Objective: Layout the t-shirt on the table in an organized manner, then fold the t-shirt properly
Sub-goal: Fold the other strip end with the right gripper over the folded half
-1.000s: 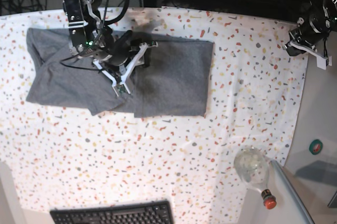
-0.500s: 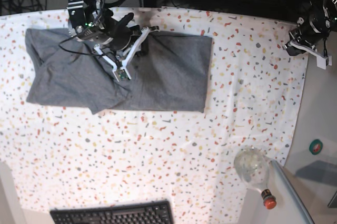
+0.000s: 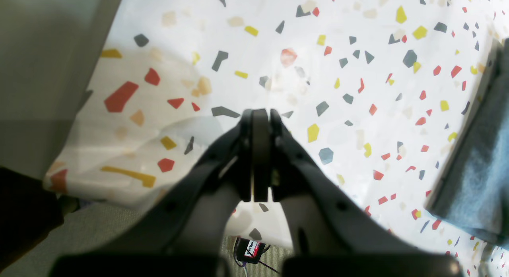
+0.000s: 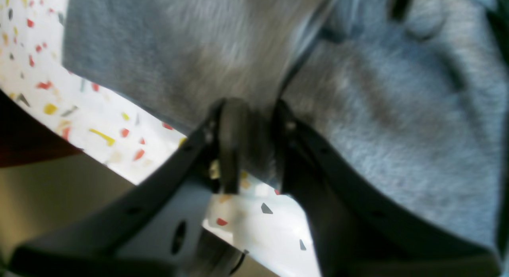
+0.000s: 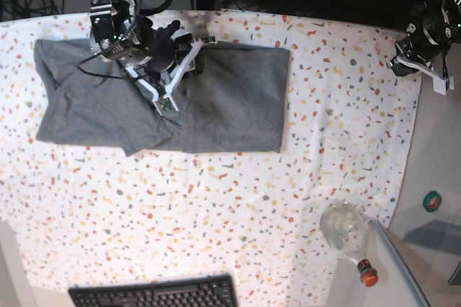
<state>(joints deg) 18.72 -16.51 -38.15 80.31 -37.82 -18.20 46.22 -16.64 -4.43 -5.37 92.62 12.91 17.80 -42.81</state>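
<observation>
The t-shirt lies in the upper left of the base view, spread on the table as a wide grey band reaching from near the left edge to about the middle of the frame. Its right portion is flat with a straight right edge; the left portion is more rumpled, with a flap of cloth poking down at the lower edge.

The right gripper hangs over the upper middle of the shirt in the base view. In the right wrist view the right gripper has its fingers a little apart, with grey cloth filling the gap between them; the picture is blurred, so whether the cloth is pinched or simply lies behind the fingers cannot be told.

The left gripper sits at the upper right of the base view, at the edge of the table and well apart from the shirt. In the left wrist view the left gripper has its jaws pressed together with nothing between them, above bare speckled cloth; a grey edge of the shirt shows at the right of that frame.

A black keyboard lies at the bottom edge of the base view, and a clear bottle with a red cap at the lower right.
</observation>
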